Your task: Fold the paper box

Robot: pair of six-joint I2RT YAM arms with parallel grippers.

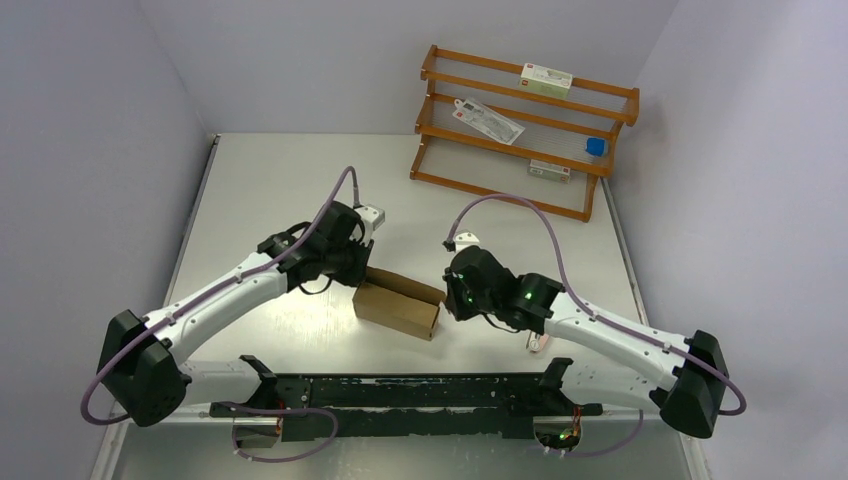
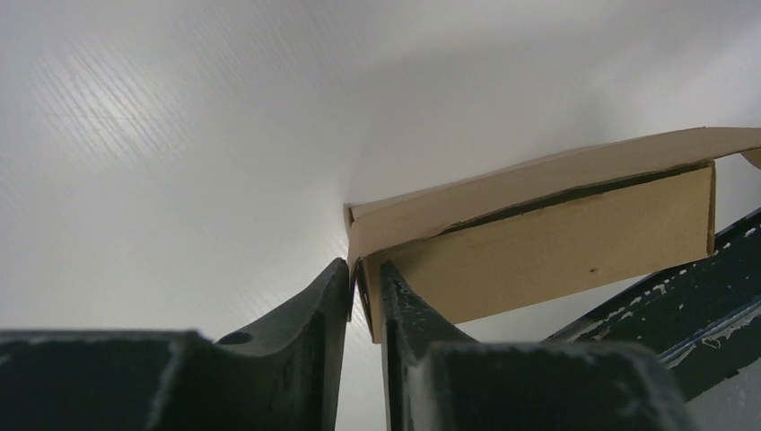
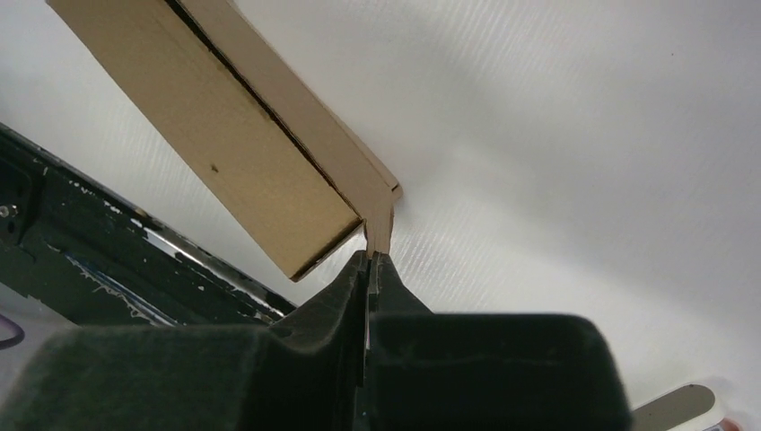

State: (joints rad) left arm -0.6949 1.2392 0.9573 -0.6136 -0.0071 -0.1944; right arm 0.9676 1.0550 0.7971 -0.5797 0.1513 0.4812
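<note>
Pale grey walls close in a white, matte table (image 1: 300,180) on three sides, its surface finely ribbed in the wrist views and catching a soft glare. A slatted wooden rack (image 1: 500,194) with mesh shelves leans against the wall at the far right corner. A flat black metal rail (image 1: 400,392), scuffed and perforated, runs along the near edge between the arm bases. Midway across the bench, nearer the near edge than the far one, sits the paper box (image 1: 398,305): plain brown cardboard, a long low carton lying slantwise, its top open and one long panel standing a little proud of the wall below it, a dark seam between them. The left gripper (image 2: 363,274) has its dark fingers drawn almost together on the cardboard edge at the box's left end. The right gripper (image 3: 370,260) is pinched tight on a small flap bent out from the box's right-hand corner.
</note>
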